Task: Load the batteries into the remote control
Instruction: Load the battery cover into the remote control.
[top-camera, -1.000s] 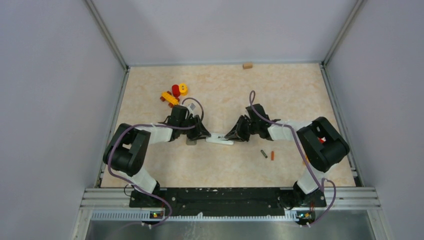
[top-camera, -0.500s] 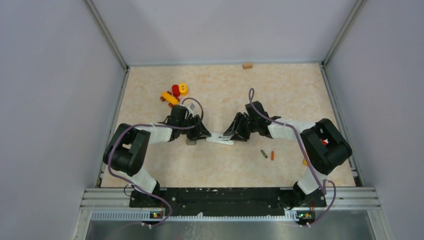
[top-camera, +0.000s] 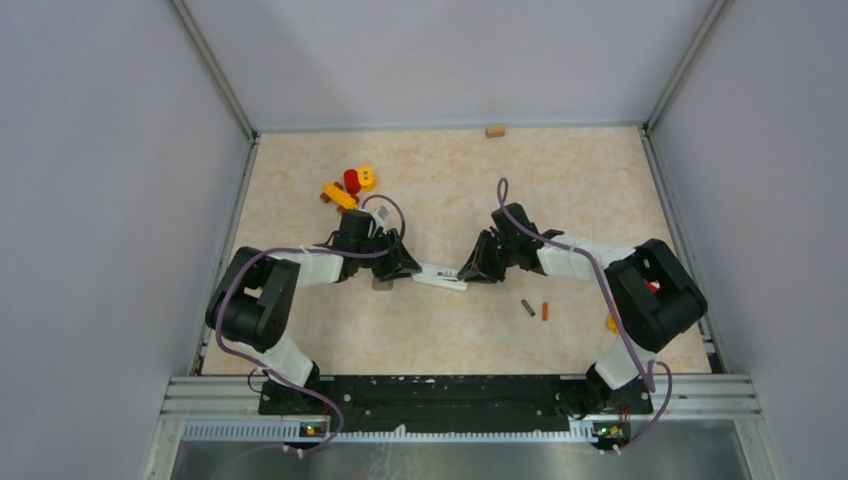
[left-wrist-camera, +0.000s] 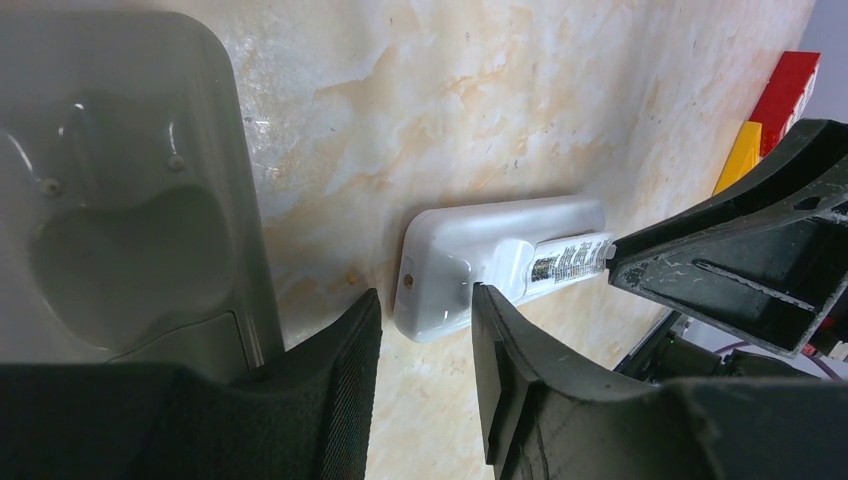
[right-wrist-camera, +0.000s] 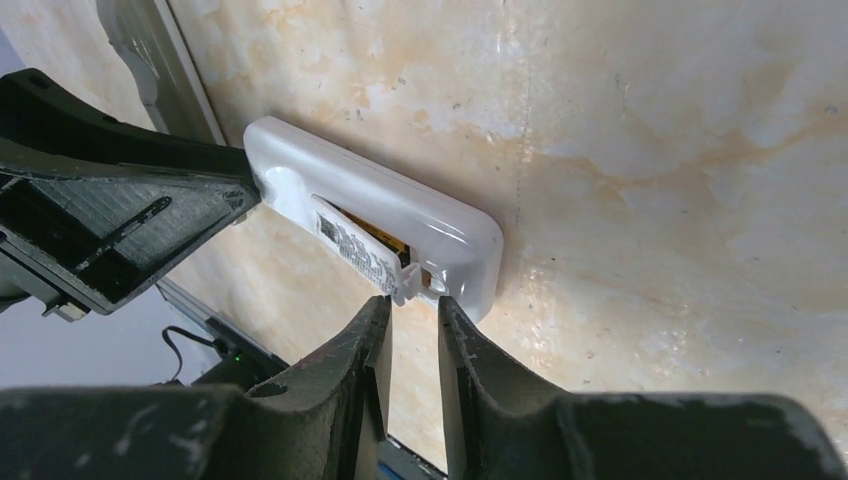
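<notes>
The thin battery cover with a printed label (right-wrist-camera: 355, 245) sits over the open slot of the white plastic remote control (top-camera: 440, 277), tilted, with its right end poking up. A little dark green battery (top-camera: 528, 307) and a little orange battery (top-camera: 545, 311) lie side by side on the pale marbled worktop (top-camera: 580, 190), to the right of the remote and apart from it. The left gripper (left-wrist-camera: 425, 330) has its fingers apart, one on each side of the remote's left end; I cannot tell if they squeeze it. The right gripper (right-wrist-camera: 412, 310) has its fingers nearly together, right at the battery cover's raised end; I cannot tell if they pinch it. A grey plastic piece (left-wrist-camera: 120, 200) lies beside the left gripper.
</notes>
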